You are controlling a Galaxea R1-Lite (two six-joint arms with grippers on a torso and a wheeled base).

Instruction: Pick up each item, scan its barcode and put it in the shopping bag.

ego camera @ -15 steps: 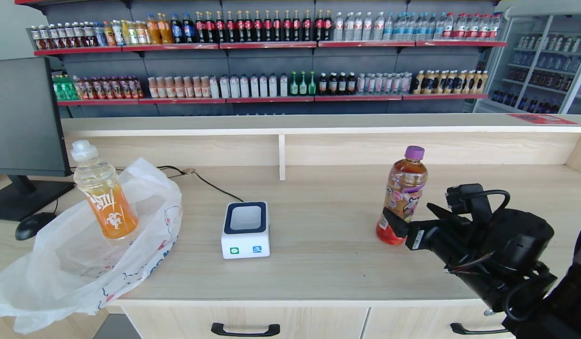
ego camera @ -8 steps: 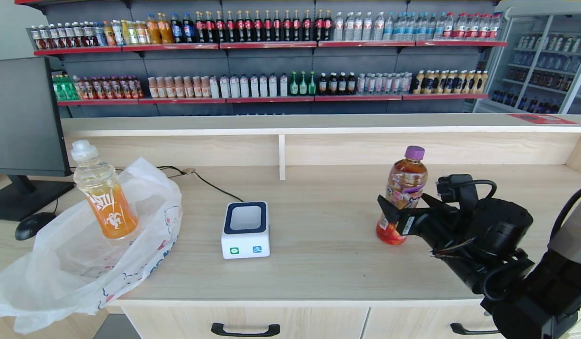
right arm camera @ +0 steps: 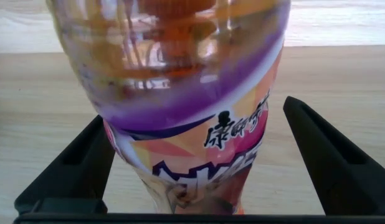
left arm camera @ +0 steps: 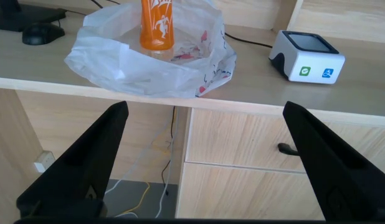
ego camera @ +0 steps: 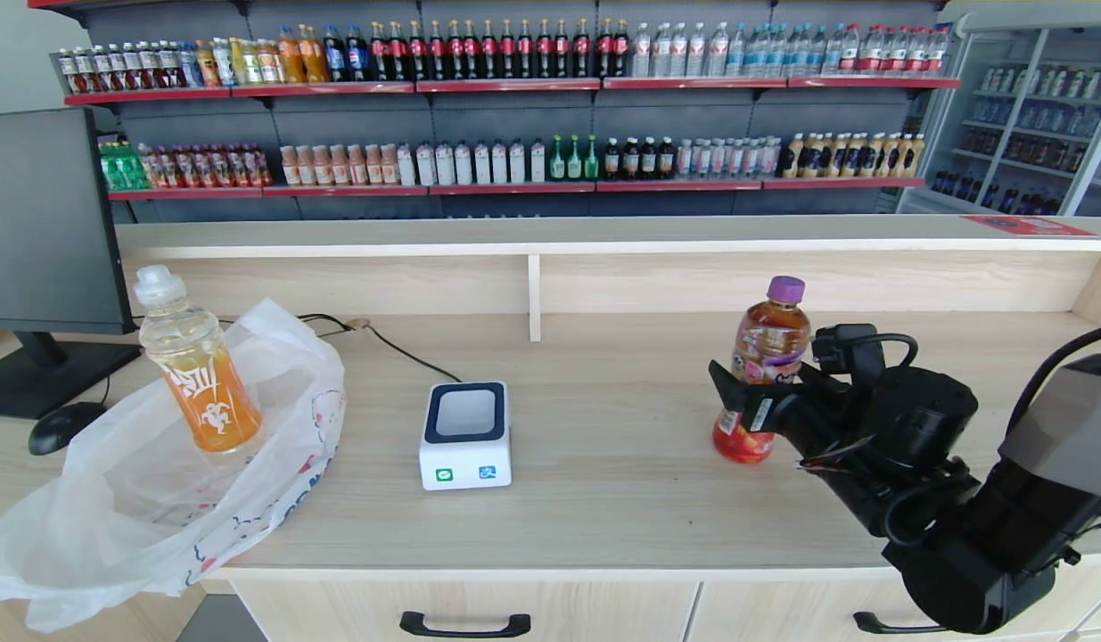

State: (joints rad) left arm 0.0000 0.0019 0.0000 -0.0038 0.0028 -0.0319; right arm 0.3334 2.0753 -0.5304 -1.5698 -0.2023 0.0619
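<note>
Bottle [ego camera: 768,352] now sits between your right gripper [ego camera: 755,397] fingers [ego camera: 722,382], advanced, still open: close next. Left gripper [left arm camera: 205,158] open, idle.

Right end effector [ego camera: 760,385] farther around bottle [ego camera: 771,343]

Scanner [ego camera: 465,435] between shopping bag [ego camera: 86,535] and bottle [ego camera: 771,334]

Head cam high over counter [ego camera: 603,410], L wrist low front, R right at bottle [right arm camera: 199,93].
</note>
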